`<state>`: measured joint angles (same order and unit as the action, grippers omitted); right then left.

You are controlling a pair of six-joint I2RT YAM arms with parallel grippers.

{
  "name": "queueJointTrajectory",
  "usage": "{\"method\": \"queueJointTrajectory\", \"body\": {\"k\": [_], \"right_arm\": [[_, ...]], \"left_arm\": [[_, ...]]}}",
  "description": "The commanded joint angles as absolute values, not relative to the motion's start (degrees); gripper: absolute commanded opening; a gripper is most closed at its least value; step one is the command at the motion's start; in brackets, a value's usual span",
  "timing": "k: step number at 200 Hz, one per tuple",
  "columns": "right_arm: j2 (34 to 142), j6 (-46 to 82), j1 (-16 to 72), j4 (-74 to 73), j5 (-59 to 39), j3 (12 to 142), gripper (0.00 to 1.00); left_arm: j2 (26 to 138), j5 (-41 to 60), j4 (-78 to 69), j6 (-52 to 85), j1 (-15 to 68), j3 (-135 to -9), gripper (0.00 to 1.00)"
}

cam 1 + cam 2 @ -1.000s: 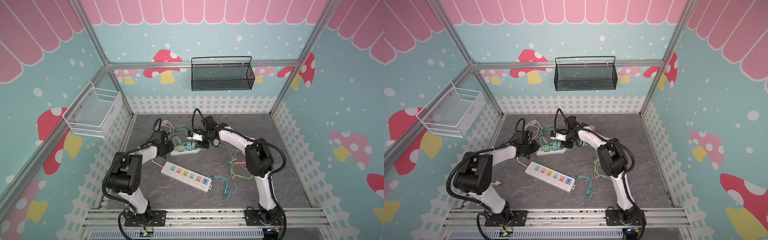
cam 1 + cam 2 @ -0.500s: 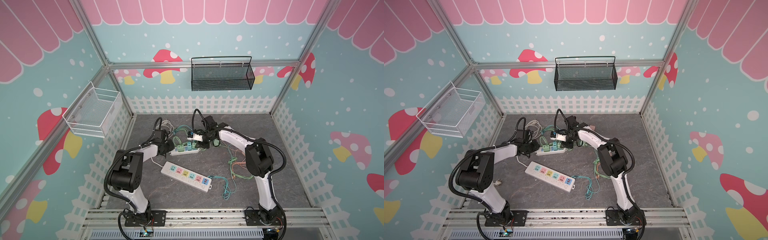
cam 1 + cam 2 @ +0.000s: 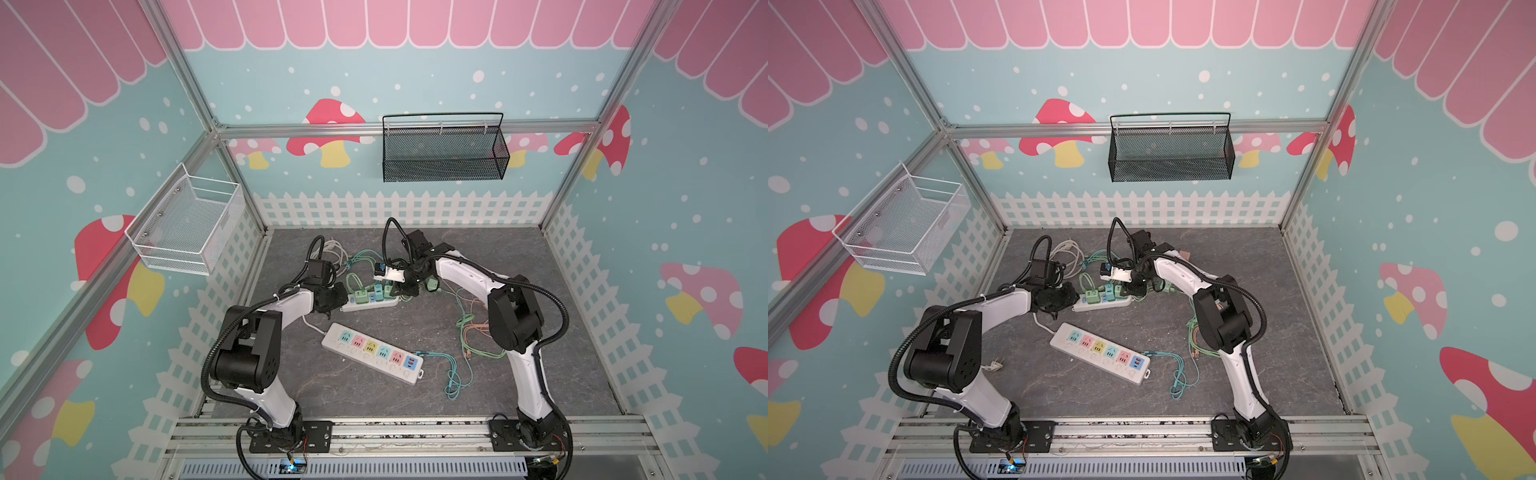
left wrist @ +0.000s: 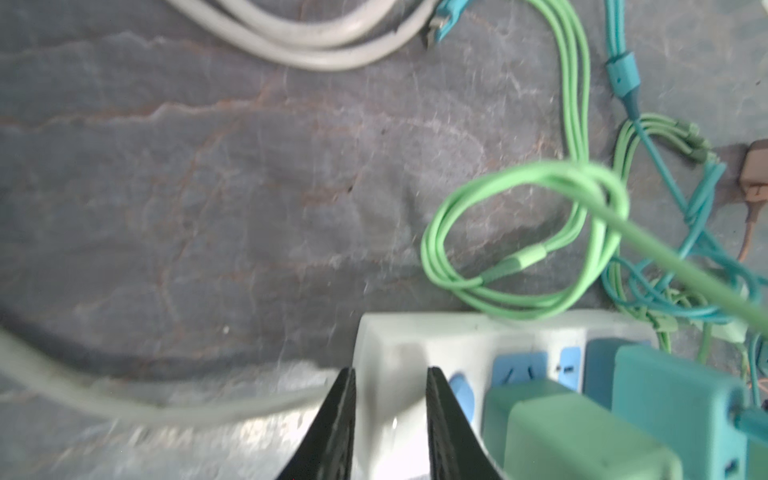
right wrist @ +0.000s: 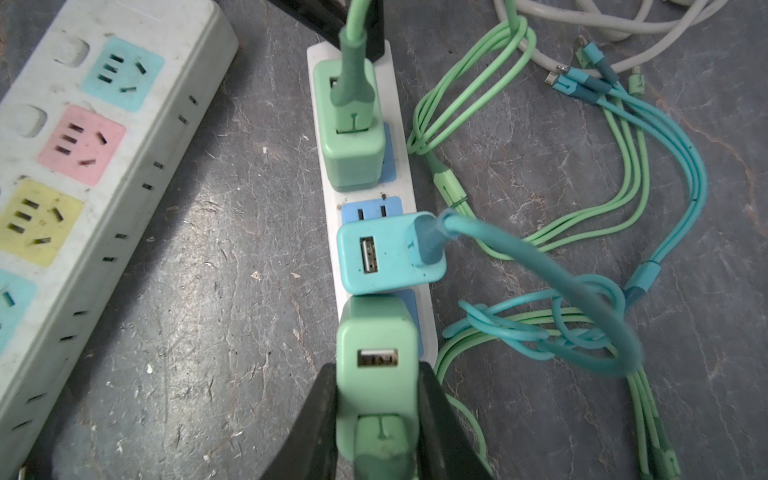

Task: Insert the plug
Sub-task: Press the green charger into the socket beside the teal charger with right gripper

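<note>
Well out to the left of the left fingers (image 4: 332, 428), a white wire basket (image 3: 174, 232) is hanging on the side wall. Those fingers are standing a little apart and clamping nothing. Their tips are sitting at one end of the small white power strip (image 4: 399, 345), one finger at the strip's end edge and the other over its top beside a blue button (image 4: 461, 395). A white cord (image 4: 124, 407) is running up to their side. A coiled white cable (image 4: 311, 54) is lying beyond them on the slate-grey surface (image 4: 208, 187). A looped green cable (image 4: 519, 187) is crowding the strip's far flank.

The strip is lying between the two pairs of fingers and carrying three chargers in a row. Nearest the left fingers, a green charger (image 5: 353, 162) is sitting on its socket with a green lead plugged into it. In the middle, a teal charger (image 5: 386, 257) is sitting crosswise, and its teal lead (image 5: 540, 270) is arching over toward the right fingers (image 5: 316, 419). These are gripping the second green charger (image 5: 374, 328) and holding it over the last blue socket at the strip's end, hard against the teal one. Whether its prongs are seated cannot be told.

On the near side of both pairs, a large power strip (image 3: 372, 357) with pastel sockets is lying aslant, apart from the small one. Beyond the right fingers, a black mesh basket (image 3: 444, 170) is hanging on the back wall. To their outer side, a tangle of teal, green and orange cables (image 3: 473, 332) is sprawling over the surface.
</note>
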<state>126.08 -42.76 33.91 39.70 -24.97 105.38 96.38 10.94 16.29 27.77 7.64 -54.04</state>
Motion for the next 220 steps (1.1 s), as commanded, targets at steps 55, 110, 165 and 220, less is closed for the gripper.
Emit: {"method": "queueJointTrajectory", "body": {"k": [55,110,165,220], "right_arm": [[132.74,-44.50,35.00,45.22,-19.92,105.28,0.00],[130.87,-42.51,36.81,45.11,-20.81,101.95,0.00],[125.91,-37.99,38.12,43.97,-21.46,97.71,0.00],[124.17,-35.58,38.94,43.34,-19.61,96.15,0.00]], "left_arm": [[93.13,8.20,22.82,25.63,7.34,-52.72,0.32],[97.76,9.22,21.87,25.93,7.11,-55.34,0.30],[100.48,9.75,20.51,26.10,6.97,-56.34,0.27],[101.21,10.39,19.88,26.29,6.79,-56.61,0.26]]}}
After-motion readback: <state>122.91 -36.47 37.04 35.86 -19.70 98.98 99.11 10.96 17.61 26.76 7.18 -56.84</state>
